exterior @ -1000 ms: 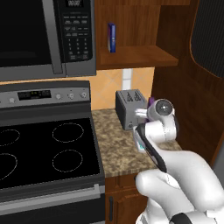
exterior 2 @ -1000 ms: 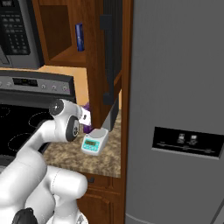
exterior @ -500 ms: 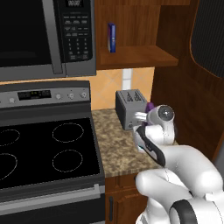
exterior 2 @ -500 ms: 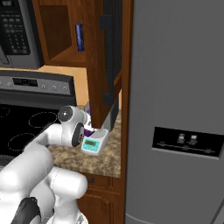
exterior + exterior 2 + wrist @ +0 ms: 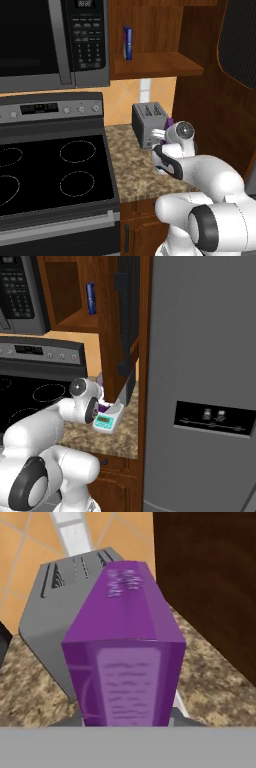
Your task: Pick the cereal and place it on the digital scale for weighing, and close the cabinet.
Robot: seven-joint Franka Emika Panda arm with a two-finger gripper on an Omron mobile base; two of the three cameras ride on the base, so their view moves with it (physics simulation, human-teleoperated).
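Note:
The cereal (image 5: 125,662), a purple box, looms close in the hand view, its long side running toward the toaster. A corner of the cereal (image 5: 169,123) peeks out beside my wrist in the left base view. My gripper (image 5: 100,405) is low over the counter, shut on the cereal (image 5: 104,406), with the fingers themselves hidden. The digital scale (image 5: 108,421), white with a teal display, lies just below and to the right of the box. The cabinet (image 5: 155,62) stands open, and its door (image 5: 127,331) swings out over the scale.
A grey toaster (image 5: 148,124) stands right behind the cereal. A thin blue box (image 5: 128,42) stands on the cabinet shelf. The microwave (image 5: 50,40) hangs above the black stove (image 5: 50,170) on the left. A grey fridge (image 5: 210,381) walls off the right.
My wrist has sunk lower and moved forward toward the toaster, bringing the cereal down close to the scale. The cabinet door has not moved.

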